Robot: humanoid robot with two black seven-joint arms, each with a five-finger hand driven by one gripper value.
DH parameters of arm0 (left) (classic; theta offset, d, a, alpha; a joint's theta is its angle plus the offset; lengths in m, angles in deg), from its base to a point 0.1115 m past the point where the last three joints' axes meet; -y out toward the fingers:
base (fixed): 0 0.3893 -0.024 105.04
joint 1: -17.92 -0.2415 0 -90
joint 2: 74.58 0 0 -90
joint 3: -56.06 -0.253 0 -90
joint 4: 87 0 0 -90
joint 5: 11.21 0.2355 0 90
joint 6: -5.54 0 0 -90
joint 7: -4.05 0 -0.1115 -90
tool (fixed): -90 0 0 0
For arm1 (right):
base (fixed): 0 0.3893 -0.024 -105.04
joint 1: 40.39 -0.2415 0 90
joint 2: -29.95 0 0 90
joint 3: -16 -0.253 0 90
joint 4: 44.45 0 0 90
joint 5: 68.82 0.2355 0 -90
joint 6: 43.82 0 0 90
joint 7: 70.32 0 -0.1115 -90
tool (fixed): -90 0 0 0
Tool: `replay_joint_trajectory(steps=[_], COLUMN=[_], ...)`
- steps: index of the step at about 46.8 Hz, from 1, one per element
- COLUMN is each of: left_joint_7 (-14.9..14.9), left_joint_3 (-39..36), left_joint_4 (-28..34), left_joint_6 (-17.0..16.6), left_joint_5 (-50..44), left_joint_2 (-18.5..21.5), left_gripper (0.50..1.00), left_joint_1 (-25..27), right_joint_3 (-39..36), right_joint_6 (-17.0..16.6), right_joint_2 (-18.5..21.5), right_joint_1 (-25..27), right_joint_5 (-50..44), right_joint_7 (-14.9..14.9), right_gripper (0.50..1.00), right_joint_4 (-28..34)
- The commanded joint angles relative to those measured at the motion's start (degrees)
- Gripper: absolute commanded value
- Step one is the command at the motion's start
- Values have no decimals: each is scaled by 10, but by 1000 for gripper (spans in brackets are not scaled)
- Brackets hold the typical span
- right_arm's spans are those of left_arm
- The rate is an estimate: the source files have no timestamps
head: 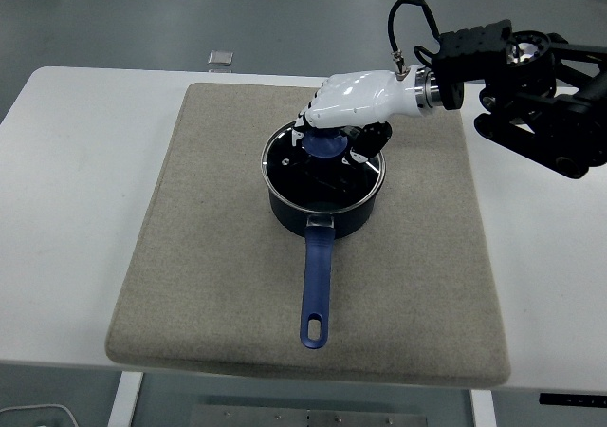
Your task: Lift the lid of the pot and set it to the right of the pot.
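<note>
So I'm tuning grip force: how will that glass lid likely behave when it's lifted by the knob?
The lid looks like rigid glass with a metal rim, so it probably won't flex but could chip if dropped. The right hand grips only the central blue knob, so the lid may tilt or swing. The smooth knob might slip.

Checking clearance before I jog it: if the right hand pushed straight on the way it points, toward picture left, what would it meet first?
The right hand is already curled on the blue knob of the pot lid, so that is its first contact. Beyond lie the rest of the lid and the pot rim, then bare grey mat, though height is hard to judge.
</note>
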Motion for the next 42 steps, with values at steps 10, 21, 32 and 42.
replay_joint_trajectory(steps=[10, 21, 32, 42], left_joint_7=[0, 0, 0, 0], left_joint_3=[0, 0, 0, -1], left_joint_4=[0, 0, -1, 0], left_joint_6=[1, 0, 0, 0], left_joint_5=[0, 0, 0, 0], left_joint_2=[0, 0, 0, 0], left_gripper=[1000, 1000, 1000, 1000], left_joint_1=[0, 0, 0, 0], right_joint_3=[-1, -1, -1, -4], right_joint_6=[0, 0, -1, -1], right_joint_2=[0, 0, -1, 0], right_joint_1=[-9, -25, -47, -56], right_joint_5=[0, 1, 1, 11], right_joint_7=[0, 0, 0, 0], right_gripper=[500, 500, 500, 500], right_joint_4=[5, 5, 6, 57])
